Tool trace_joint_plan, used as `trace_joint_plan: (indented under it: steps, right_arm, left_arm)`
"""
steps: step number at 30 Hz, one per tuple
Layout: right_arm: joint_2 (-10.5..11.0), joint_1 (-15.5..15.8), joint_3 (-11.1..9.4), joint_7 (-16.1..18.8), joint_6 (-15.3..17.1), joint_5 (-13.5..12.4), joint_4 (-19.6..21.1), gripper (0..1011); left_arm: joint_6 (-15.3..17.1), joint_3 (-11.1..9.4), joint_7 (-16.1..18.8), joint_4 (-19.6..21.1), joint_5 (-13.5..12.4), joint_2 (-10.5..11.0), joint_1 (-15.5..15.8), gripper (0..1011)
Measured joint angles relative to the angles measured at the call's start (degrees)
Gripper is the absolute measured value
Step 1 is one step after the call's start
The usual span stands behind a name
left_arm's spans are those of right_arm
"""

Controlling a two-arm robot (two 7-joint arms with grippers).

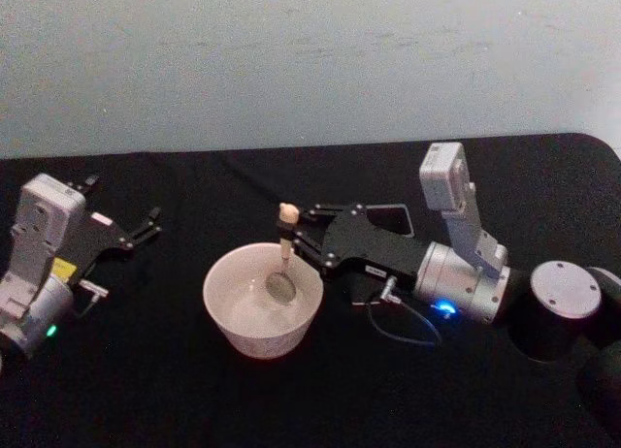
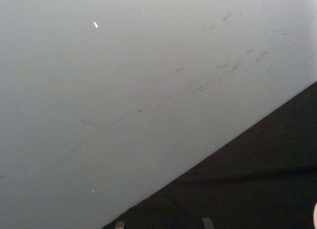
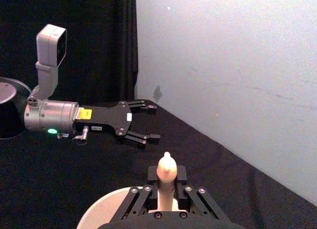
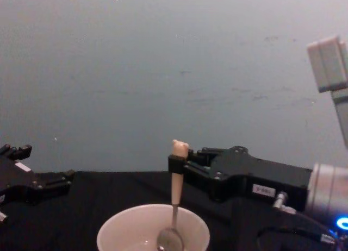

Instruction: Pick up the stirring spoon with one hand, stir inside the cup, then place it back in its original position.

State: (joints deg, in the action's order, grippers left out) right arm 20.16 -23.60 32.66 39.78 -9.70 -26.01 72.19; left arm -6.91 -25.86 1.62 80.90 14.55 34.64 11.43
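Cream cup (image 1: 254, 339) holds the spoon (image 1: 282, 264) upright, its metal bowl low inside. Right gripper (image 1: 294, 237) pinches the beige handle below the knob; left gripper (image 1: 146, 225) rests well apart, fingers spread. Dark box (image 1: 393, 215) behind the right gripper is probably the holder.

You have the stirring spoon (image 1: 283, 262) standing near upright, bear-head knob uppermost and well above the rim. Its shiny round bowl is down inside the cup (image 1: 260, 334), toward the right rear wall. The beige handle is clamped in the right gripper (image 1: 294, 237). The cup is wide, cream-white and upright. The dark grey holder (image 1: 390, 218) stands apart, behind and right of the cup, and is largely hidden.
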Motion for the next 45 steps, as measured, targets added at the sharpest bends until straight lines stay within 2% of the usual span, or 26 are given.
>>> trace_joint_plan:
  steps: [9,13,18,25,33,39,45]
  right_arm:
    - [2.52,2.64,-0.56,1.08,0.78,-1.36,4.10,203]
    - [3.56,3.74,0.11,1.78,1.37,-1.50,5.58,203]
    - [3.73,4.14,0.98,2.28,1.81,-1.61,6.32,203]
    - [2.39,3.49,1.95,2.35,1.90,-1.97,6.07,203]
    - [-0.24,1.04,2.39,0.70,1.54,-1.33,2.77,203]
    - [-1.94,-0.83,1.60,-1.41,1.08,-0.27,-0.14,203]
    - [-2.11,-1.27,0.68,-2.10,0.81,0.27,-1.22,203]
  left_arm:
    - [0.00,0.00,0.00,0.00,0.00,0.00,0.00,1002]
    - [0.00,0.00,0.00,0.00,0.00,0.00,0.00,1001]
    - [0.00,0.00,0.00,0.00,0.00,0.00,0.00,1001]
    - [0.00,0.00,0.00,0.00,0.00,0.00,0.00,1001]
    - [0.00,0.00,0.00,0.00,0.00,0.00,0.00,1001]
    - [0.00,0.00,0.00,0.00,0.00,0.00,0.00,1001]
    - [0.00,0.00,0.00,0.00,0.00,0.00,0.00,1001]
